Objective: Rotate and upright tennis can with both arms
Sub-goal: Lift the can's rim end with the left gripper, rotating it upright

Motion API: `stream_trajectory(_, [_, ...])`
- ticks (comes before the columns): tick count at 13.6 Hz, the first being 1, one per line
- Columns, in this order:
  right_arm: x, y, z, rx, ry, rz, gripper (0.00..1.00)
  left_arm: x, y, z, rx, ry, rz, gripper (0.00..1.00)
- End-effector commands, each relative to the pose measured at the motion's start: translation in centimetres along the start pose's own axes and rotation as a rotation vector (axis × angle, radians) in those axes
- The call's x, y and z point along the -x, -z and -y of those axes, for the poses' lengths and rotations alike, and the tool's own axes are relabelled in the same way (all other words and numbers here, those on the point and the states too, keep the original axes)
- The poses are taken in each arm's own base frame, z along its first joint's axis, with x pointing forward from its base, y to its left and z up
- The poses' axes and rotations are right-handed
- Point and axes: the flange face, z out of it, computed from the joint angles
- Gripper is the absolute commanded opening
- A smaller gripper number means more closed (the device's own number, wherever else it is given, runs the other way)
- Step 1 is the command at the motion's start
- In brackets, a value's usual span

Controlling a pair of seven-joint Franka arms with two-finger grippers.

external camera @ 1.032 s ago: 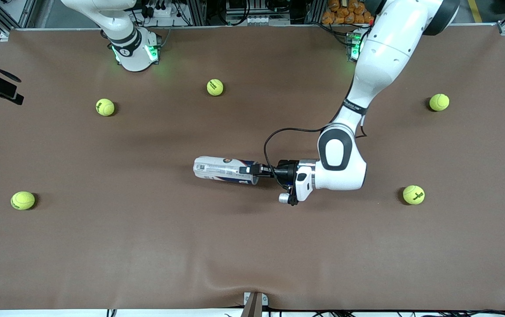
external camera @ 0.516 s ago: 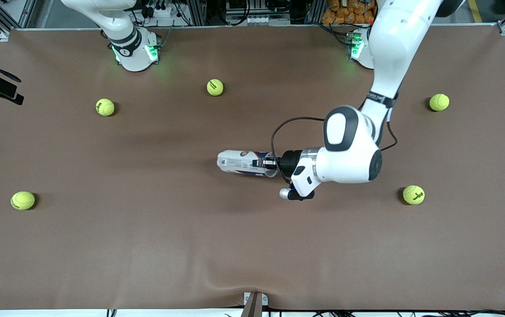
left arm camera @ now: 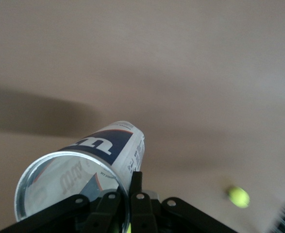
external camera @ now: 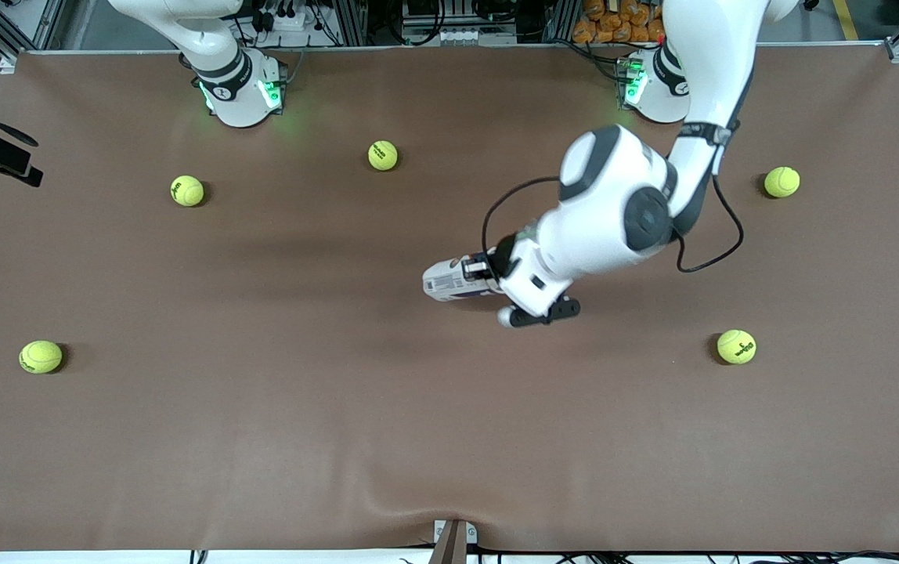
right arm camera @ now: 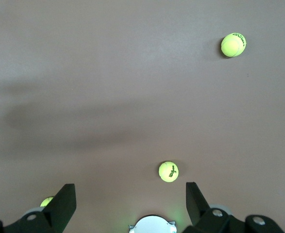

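Both arms: glossy white shells, rounded segments. Left arm [external camera: 614, 211] has dark grey round joint caps, a black band with small lettering on the forearm, and a black cable [external camera: 712, 235] looping loose off the wrist. Bases glow green (right arm [external camera: 222, 63] shows a black collar ring and a small round mark there). Left gripper [external camera: 474, 269] black; right gripper [right arm camera: 127, 206] fingers black with silver screws at the mounts.

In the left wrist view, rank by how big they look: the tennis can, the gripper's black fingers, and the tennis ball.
1. tennis can, close to the camera, so it looms
2. left gripper fingers
3. tennis ball, farther off on the table
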Motion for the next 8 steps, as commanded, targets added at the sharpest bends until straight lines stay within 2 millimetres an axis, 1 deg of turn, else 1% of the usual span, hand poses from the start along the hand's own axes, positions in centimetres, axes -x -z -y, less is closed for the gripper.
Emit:
stream_trajectory(1, [0.0, 0.1, 0.2, -0.01, -0.009, -0.003, 1.0, 4.2, 0.6, -2.1, -0.102, 0.061, -0.096, 0.0])
stream_trajectory(2, [0.0, 0.1, 0.1, -0.011, -0.011, -0.003, 1.0, 5.0, 0.3, -2.5, -0.12, 0.07, -0.11, 0.0])
stream_trajectory(3, [0.0, 0.1, 0.1, -0.011, -0.011, -0.003, 1.0, 6.2, -0.4, -3.1, -0.142, 0.075, -0.119, 0.0])
stream_trajectory(4, [0.0, 0.1, 0.2, -0.012, -0.009, -0.004, 1.0, 8.1, -1.8, -4.0, -0.18, 0.077, -0.146, 0.0])
stream_trajectory(6, [0.0, 0.1, 0.2, -0.012, -0.009, -0.003, 1.0, 11.3, -3.8, -5.5, -0.259, 0.069, -0.246, 0.0])
stream_trajectory(7, [0.0, 0.0, 0.2, -0.012, -0.009, -0.001, 1.0, 12.3, -4.4, -5.6, -0.295, 0.066, -0.26, 0.0])
stream_trajectory(8, [0.0, 0.1, 0.2, -0.012, -0.009, -0.003, 1.0, 12.5, -4.7, -5.5, -0.309, 0.07, -0.254, 0.0])
